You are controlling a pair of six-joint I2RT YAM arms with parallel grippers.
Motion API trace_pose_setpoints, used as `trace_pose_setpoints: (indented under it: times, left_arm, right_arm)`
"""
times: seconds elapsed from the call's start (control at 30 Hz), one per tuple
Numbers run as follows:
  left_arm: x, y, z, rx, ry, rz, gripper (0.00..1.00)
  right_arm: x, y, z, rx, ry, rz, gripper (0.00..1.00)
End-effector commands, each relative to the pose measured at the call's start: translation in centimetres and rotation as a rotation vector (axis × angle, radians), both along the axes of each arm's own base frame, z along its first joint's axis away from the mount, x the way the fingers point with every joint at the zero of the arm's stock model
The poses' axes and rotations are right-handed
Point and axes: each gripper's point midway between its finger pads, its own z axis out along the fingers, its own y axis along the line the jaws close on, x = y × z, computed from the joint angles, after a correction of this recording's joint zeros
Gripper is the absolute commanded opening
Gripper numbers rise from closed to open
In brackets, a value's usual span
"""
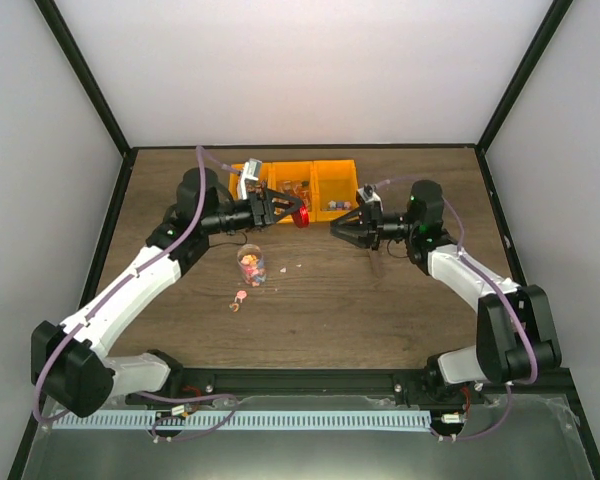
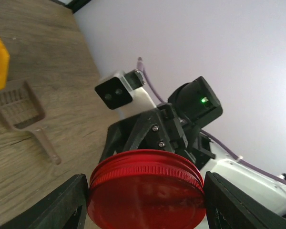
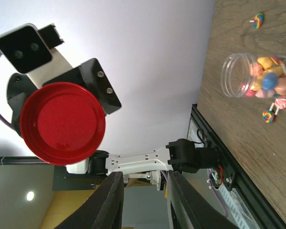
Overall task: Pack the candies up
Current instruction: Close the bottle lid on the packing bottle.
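1. Nearest, on the near side of the small clear plastic jar [image 1: 251,265], a few loose multicoloured candies [image 1: 238,298] lay scattered on the brown wooden table [image 1: 380,310], just beside the jar's base.
2. The jar stood upright and uncapped, with more candies piled inside it: pink, yellow, orange and blue pieces.
3. Beyond the jar and a little to its right, the left gripper [image 2: 145,212] pinched the round red lid [image 3: 62,123] by its ridged rim, one black finger against either edge, and held it clear of the table.
4. Further right of the jar, the right gripper [image 1: 338,228] faced that lid without touching it, its fingers standing apart with nothing between them.
5. Farthest behind the jar sat the yellow plastic compartment bin [image 1: 320,185], and a brown plastic scoop [image 2: 24,107] lay flat on the table beside it.
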Motion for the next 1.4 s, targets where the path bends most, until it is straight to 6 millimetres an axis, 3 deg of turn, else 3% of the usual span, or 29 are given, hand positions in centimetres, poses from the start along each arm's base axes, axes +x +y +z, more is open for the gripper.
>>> trace_pose_setpoints:
  times: [0.0, 0.2, 0.33, 0.53, 0.87, 1.13, 1.37]
  left_arm:
    - [0.6, 0.9, -2.5, 0.148, 0.071, 0.051, 0.62]
    - [1.4, 1.8, -4.2, 0.277, 0.141, 0.102, 0.62]
    - [1.8, 2.3, -4.0, 0.356, 0.177, 0.117, 0.62]
    - [2.0, 2.7, -5.3, 0.451, 0.283, 0.117, 0.62]
    - [2.1, 6.9, -7.1, 0.758, 0.358, 0.218, 0.62]
    - [0.6, 10.1, -10.0, 0.988, 0.423, 0.204, 0.62]
    - [0.1, 11.6, -12.1, 1.105, 0.458, 0.194, 0.61]
  right_arm:
    - [-0.5, -0.3, -1.1, -0.038, -0.015, -0.004, 0.27]
    - [-0.5, -0.3, -1.9, -0.048, -0.005, 0.010, 0.27]
    - [-0.1, -0.2, -1.9, -0.059, -0.016, 0.009, 0.27]
    - [0.0, -0.2, -2.4, -0.065, -0.010, 0.019, 0.27]
    - [0.0, -0.2, -2.8, -0.077, -0.010, 0.019, 0.27]
    - [0.3, -0.2, -3.1, -0.081, -0.006, 0.016, 0.27]
    - [0.4, -0.1, -3.4, -0.085, 0.004, 0.016, 0.27]
